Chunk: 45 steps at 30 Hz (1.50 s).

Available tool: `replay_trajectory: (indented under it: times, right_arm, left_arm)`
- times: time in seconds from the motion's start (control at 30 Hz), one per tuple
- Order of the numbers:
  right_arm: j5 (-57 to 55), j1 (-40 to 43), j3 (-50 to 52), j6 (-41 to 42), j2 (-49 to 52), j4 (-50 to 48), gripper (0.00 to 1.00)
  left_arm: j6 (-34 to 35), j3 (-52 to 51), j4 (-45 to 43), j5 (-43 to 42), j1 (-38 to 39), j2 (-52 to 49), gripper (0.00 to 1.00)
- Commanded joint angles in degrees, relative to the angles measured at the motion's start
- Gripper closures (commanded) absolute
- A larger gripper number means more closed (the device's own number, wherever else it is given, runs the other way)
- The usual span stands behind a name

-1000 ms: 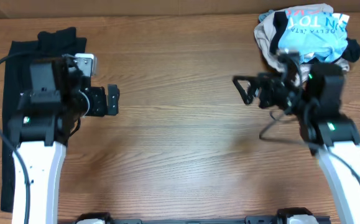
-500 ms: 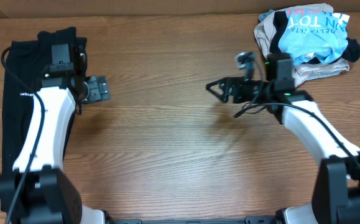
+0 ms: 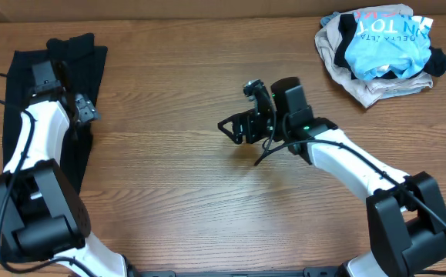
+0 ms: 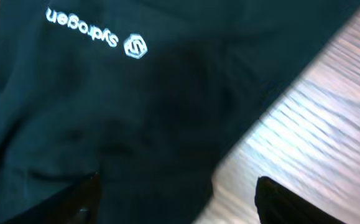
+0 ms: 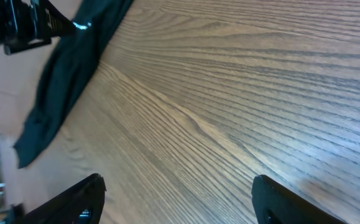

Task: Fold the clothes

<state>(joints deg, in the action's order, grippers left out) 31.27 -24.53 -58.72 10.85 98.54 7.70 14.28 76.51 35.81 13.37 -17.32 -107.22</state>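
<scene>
While the black garment (image 3: pixel 90 60) lies as a long strip along the left side of the table (image 3: pixel 207 208), part of it is covered by the left arm (image 3: pixel 31 132). Whether it runs past the table edge cannot be told. Its white lettering (image 4: pixel 83 28) and small logo (image 4: pixel 134 46) are seen face up in the left wrist view.

The left gripper (image 3: pixel 85 112) is held just above the garment's right border, jaws well apart, nothing between them. The right gripper (image 3: pixel 227 128) is out over bare wood at mid-table, well apart from the cloth, jaws likewise wide and empty.

Risks noted:
- If the left jaws are closed here, both cloth border and wood are under them. Only a thin edge may be caught, and it could be lost on the lift.
- Folds are seen near the strip's top end, so layers may be stacked. If one layer alone is pinched, the strip would be peeled rather than folded.
- With the right gripper so far off, a one-sided pull would be made and the garment skewed or dragged.
- The left arm is stretched over the cloth, so bunching could be caused by any low sweep.
- The light blue shirt (image 3: pixel 384 42) and beige garment (image 3: pixel 361 85) in the far right corner could be mistaken for the work.
</scene>
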Motion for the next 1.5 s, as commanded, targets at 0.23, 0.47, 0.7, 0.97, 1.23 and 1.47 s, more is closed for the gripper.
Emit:
replay_trajectory:
  times: [0.23,0.47,0.7,0.97,1.23,1.47]
  right_arm:
    - [-6.8,-0.9,-1.2,-0.1,0.9,-0.4,0.23]
    - [-7.3,-0.9,-1.2,-0.1,1.5,-0.8,0.25]
    - [-7.3,-0.9,-1.2,-0.1,1.5,-0.9,0.27]
    - [-7.2,0.4,-1.4,1.3,0.9,-1.2,0.32]
    - [-5.2,8.9,-1.4,3.1,-5.5,3.5,0.33]
    - [-4.0,20.2,-1.4,3.1,-14.3,11.9,0.33]
  left_arm:
    - [-0.1,0.9,-6.6,6.5,-0.8,-9.1,0.24]
    - [-0.1,0.9,-7.6,6.5,-0.7,-9.3,0.66]
    - [-0.1,1.5,-6.5,4.6,-0.3,-9.2,0.96]
    - [-0.1,12.4,5.1,-4.9,5.5,-9.2,0.96]
    - [-0.2,19.5,12.3,-11.7,19.3,-9.2,0.96]
    - [-0.1,19.5,13.5,-17.4,33.1,-9.2,0.96]
